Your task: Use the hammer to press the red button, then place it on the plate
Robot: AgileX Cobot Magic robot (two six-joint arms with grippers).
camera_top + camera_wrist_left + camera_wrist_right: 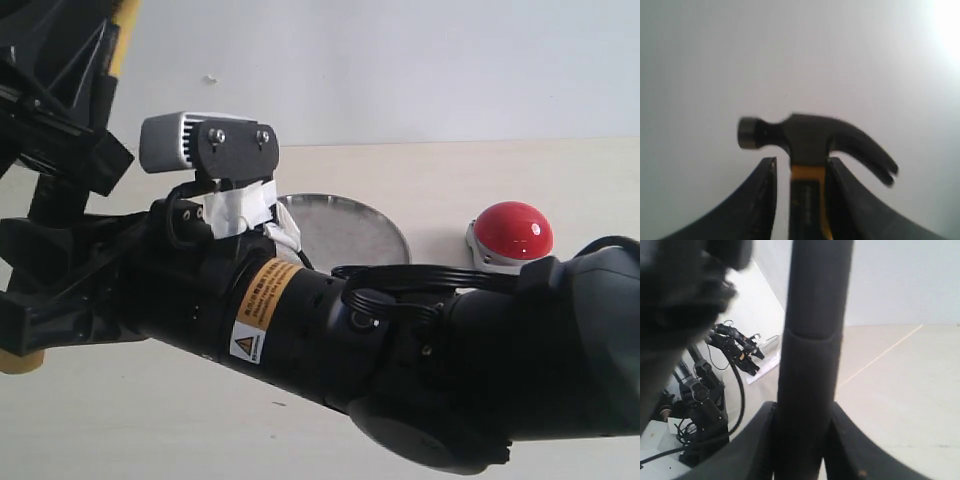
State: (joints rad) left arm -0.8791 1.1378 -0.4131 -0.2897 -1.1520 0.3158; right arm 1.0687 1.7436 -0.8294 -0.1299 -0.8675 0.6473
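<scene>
The hammer (810, 137) stands upright off the table, with its dark head against the white wall. My left gripper (801, 162) is shut on the yellow neck, holding it between both fingers. My right gripper (802, 407) is shut on the black handle (812, 365) lower down. In the exterior view the right gripper (40, 290) is at the far left, and the handle's yellow end (20, 360) pokes out below it. The red button (512, 232) sits at the right and the plate (350, 230) at the middle, partly hidden behind the right arm.
The right arm (420, 340) stretches across the whole front of the exterior view, its wrist camera (205, 140) on top. The left arm (50, 120) fills the upper left corner. Beyond the table edge stand dark equipment and cables (705, 390).
</scene>
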